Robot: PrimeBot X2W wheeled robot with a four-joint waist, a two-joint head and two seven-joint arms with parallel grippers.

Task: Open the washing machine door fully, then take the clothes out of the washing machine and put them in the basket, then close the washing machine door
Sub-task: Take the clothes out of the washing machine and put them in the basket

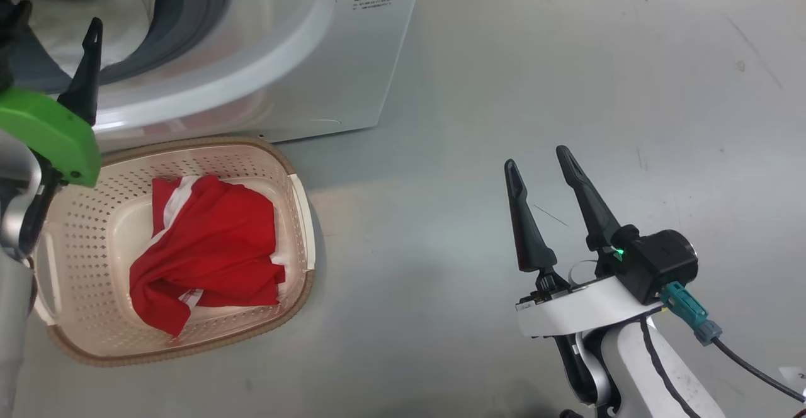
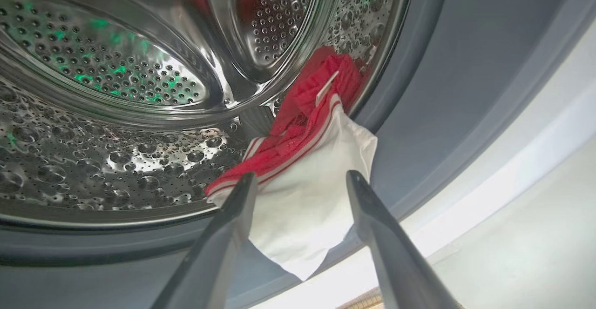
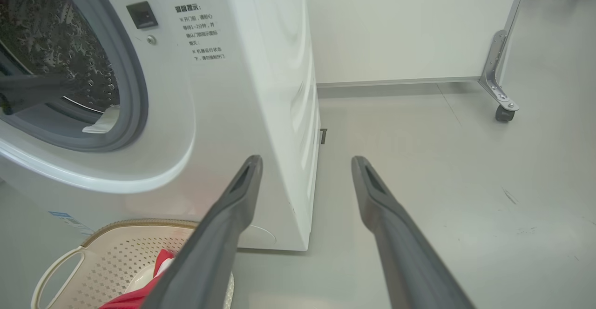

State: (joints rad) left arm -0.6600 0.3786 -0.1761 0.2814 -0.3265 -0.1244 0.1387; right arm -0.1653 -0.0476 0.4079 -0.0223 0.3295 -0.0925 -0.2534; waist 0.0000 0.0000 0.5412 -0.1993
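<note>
The washing machine (image 1: 302,59) stands at the upper left, its steel drum (image 2: 116,113) open to view; its door is out of view. A red and white garment (image 2: 321,99) hangs from the drum over the grey gasket (image 2: 442,90). My left gripper (image 2: 300,177) is open at the drum mouth, one finger on each side of the garment's white part; in the head view the left gripper (image 1: 56,18) sits at the opening. The cream basket (image 1: 82,229) stands on the floor below the drum with a red garment (image 1: 214,242) in it. My right gripper (image 1: 536,158) hovers open and empty over the floor to the right.
Bare grey floor (image 1: 567,59) stretches to the right of the machine and the basket (image 3: 116,248). Beyond my right gripper (image 3: 306,160), a white wall panel stands on a metal foot with a castor (image 3: 502,111). A label sticker (image 3: 200,32) marks the machine's front.
</note>
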